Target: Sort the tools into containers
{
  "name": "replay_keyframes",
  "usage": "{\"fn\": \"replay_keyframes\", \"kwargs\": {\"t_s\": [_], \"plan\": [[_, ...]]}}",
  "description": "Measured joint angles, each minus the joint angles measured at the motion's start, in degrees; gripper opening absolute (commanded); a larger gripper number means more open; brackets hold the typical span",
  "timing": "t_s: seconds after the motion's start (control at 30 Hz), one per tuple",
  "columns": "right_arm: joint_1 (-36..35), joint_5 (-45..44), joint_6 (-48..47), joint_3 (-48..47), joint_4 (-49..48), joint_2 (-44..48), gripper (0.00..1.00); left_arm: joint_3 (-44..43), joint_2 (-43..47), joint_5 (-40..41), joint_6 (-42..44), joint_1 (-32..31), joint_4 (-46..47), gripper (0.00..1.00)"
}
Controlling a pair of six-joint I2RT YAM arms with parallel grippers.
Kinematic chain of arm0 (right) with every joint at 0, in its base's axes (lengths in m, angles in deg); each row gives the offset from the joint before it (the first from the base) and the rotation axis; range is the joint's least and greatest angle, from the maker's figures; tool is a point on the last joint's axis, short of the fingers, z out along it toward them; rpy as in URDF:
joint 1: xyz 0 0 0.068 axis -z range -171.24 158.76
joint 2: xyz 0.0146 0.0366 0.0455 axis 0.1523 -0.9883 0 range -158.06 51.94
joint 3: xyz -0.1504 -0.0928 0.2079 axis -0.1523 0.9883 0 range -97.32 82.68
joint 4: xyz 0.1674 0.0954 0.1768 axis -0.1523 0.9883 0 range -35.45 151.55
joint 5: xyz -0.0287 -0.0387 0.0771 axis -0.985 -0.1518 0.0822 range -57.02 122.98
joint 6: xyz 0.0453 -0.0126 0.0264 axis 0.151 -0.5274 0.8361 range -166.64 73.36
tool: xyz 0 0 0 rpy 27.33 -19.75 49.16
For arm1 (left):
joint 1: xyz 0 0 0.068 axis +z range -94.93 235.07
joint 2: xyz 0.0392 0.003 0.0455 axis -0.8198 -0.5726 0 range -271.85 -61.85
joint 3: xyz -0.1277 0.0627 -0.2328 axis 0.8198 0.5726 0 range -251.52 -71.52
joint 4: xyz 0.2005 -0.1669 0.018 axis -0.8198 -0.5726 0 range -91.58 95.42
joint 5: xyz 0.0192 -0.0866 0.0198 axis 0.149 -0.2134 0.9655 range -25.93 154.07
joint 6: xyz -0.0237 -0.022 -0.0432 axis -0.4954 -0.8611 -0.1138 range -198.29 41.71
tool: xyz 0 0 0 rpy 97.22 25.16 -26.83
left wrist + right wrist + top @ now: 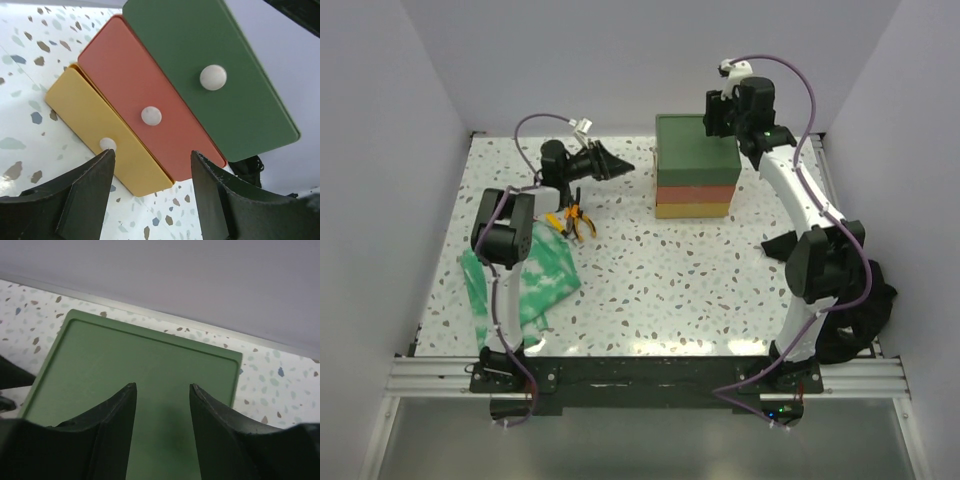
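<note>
The drawer stack (695,182) stands at the back centre, dark green on top, red-orange in the middle, yellow at the bottom. In the left wrist view each closed drawer front shows a white knob: green (213,77), red-orange (151,115), yellow (107,144). My left gripper (625,165) (152,157) is open and empty, a short way left of the drawer fronts and pointing at them. My right gripper (712,125) (161,387) is open and empty just over the green top (150,350). Orange-and-black pliers (578,222) lie on the table left of the stack. No wrench shows.
A green-and-white cloth (525,280) lies at the front left under the left arm. A black cloth (860,325) hangs at the table's right edge beside the right arm's base. White walls close in the speckled table (670,280) on three sides.
</note>
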State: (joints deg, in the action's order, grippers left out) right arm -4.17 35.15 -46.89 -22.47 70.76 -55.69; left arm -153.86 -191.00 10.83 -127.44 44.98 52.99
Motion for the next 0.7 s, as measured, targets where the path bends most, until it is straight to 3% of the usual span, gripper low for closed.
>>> {"fn": "replay_keyframes", "kwargs": {"t_s": [0.33,0.7], "plan": [[0.46,3.91,0.20,-4.22,6.62,-4.00,0.49,-5.79,-7.69,0.31,-12.39,-2.19,8.28,0.64],[-1.38,2.91,0.26,-4.37,8.02,-5.07,0.47,-11.39,-13.18,3.63,-15.13,-5.90,10.23,0.55]]}}
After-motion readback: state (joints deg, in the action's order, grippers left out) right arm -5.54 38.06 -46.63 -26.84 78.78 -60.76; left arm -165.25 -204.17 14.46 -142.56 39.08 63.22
